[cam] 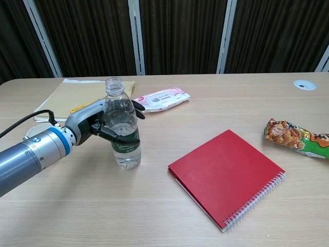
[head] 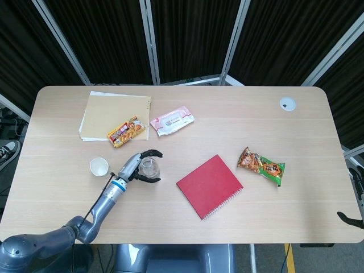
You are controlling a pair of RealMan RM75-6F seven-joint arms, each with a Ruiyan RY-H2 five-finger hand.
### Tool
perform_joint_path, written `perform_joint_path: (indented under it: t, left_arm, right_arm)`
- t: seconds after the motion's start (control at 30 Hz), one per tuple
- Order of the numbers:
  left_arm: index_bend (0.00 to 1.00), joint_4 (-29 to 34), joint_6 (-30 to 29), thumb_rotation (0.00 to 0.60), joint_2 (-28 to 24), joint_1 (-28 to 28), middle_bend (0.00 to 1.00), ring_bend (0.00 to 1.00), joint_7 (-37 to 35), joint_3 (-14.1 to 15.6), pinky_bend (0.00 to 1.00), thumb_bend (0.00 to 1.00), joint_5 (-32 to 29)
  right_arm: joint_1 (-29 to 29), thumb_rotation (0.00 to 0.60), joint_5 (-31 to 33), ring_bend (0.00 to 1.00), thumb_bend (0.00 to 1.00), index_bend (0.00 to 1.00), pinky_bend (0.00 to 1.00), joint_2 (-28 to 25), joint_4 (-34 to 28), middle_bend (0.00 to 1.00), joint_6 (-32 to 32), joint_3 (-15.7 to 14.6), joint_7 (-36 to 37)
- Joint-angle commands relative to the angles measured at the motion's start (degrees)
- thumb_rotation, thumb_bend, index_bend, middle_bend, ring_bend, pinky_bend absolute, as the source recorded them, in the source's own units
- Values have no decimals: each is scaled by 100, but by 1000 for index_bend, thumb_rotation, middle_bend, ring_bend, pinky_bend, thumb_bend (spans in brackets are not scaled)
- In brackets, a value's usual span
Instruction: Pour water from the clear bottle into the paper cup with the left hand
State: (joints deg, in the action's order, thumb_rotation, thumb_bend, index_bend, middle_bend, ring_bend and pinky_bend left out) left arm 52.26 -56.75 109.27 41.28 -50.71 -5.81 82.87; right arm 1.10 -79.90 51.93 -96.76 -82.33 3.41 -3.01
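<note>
The clear bottle stands upright and uncapped on the table, about half full of water; from the head view I look down on its mouth. My left hand sits at its left side with fingers spread around it, no longer gripping; the fingers fan out apart from the bottle. The white paper cup stands upright left of the hand, mostly hidden behind the forearm in the chest view. A dark bit of my right hand shows at the lower right edge of the head view.
A red spiral notebook lies right of the bottle. Behind it are a pink wipes pack, an orange snack packet and a tan folder. A green-orange snack bag lies at the right.
</note>
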Motion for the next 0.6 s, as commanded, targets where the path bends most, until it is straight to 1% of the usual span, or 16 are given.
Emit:
perform_joint_path:
  t: [0.03, 0.13, 0.23, 0.33, 0.43, 0.6]
  left_arm:
    - [134, 122, -69, 598, -63, -66, 147, 113, -72, 34, 94, 0, 51]
    - [56, 196, -123, 583, -118, -107, 56, 53, -117, 54, 54, 0, 89]
    - [11, 301, -129, 580, -230, -129, 10, 28, -97, 82, 44, 0, 124]
    - [0, 522, -126, 577, -451, -152, 0, 3, 81, 142, 23, 0, 181]
    - [0, 816, -163, 578, -715, -203, 0, 0, 281, 199, 2, 0, 224]
    - [0, 1563, -315, 577, -1476, -373, 0, 0, 693, 264, 0, 0, 243]
  right_arm:
    - [-17, 600, -25, 0, 0, 0, 0, -6, -12, 0, -45, -1, 2]
    - [-32, 600, -43, 0, 0, 0, 0, -16, -26, 0, -73, -6, 12]
    - [-42, 600, -58, 0, 0, 0, 0, -25, -39, 0, -101, -6, 13]
    - [-48, 600, -79, 0, 0, 0, 0, -26, -52, 0, -117, -12, 6]
    - [-53, 600, -118, 0, 0, 0, 0, -30, -68, 0, -138, -23, -7]
    - [-90, 600, -202, 0, 0, 0, 0, -58, -110, 0, -216, -48, 12]
